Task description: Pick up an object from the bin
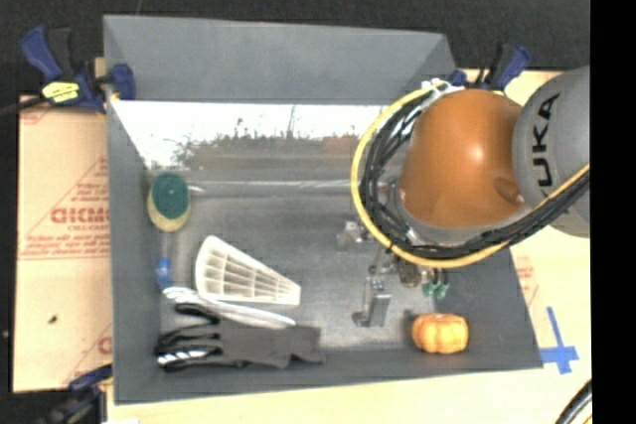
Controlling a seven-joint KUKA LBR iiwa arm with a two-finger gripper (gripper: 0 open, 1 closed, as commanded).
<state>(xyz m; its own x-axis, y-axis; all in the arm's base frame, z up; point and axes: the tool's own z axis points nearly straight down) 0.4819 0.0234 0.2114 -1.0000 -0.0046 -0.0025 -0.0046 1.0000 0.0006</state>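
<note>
1. One tool (372, 306) hangs beneath the arm's orange cover (457, 164), low over bare floor in the right half of the grey bin (278, 55). Whether it is spread or pressed together cannot be told, and nothing is seen caught in it.
2. Nearest to it is a small orange pumpkin (440, 333), just to its right by the front wall, resting on the floor and apart from the tool. A tiny green bit (434, 289) lies above the pumpkin, too small to name.
3. Further left, a white slotted plastic piece (243, 278) lies flat mid-floor, well apart from the tool. A dark grey glove (243, 347) lies below it along the front wall, with a small blue thing (162, 270) beside the left wall.
4. Furthest off, a round green-and-yellow thing (169, 201) sits against the left wall.
5. By my reading the pick is not yet made, since every thing lies on the bin floor. The tool is over bare metal, so no thing is clearly singled out, though the pumpkin is closest. Left to do: settle on a thing, close on it, and lift it clear.
</note>
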